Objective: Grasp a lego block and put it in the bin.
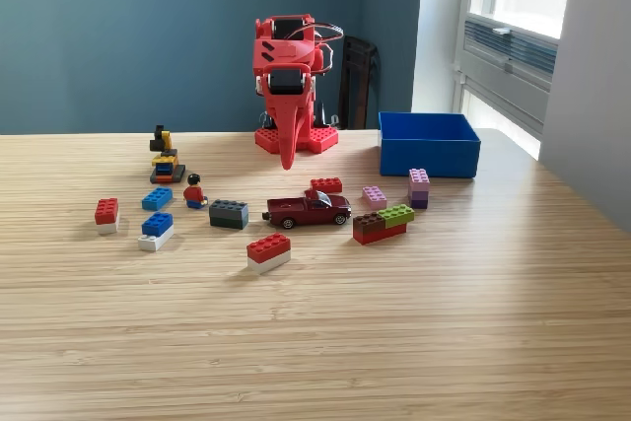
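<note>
The red arm stands folded at the back of the table, its gripper [288,157] slanting down toward the camera with the tip just above the wood; the jaws look closed with nothing in them. The blue bin [428,144] sits to the exterior view's right of the arm. Lego blocks lie scattered in front: a red-on-white block [268,251] nearest the camera, a grey block [229,213], a blue-on-white block [156,230], a red block [106,213], a green-brown-red stack [384,223], a pink block [374,196], a purple stack [419,187] and a small red block [326,185].
A dark red toy pickup truck [309,209] stands among the blocks. A minifigure [194,191] and a small yellow-black lego build [165,156] stand at the exterior view's left. A black chair is behind the arm; the table's right edge runs near a window wall.
</note>
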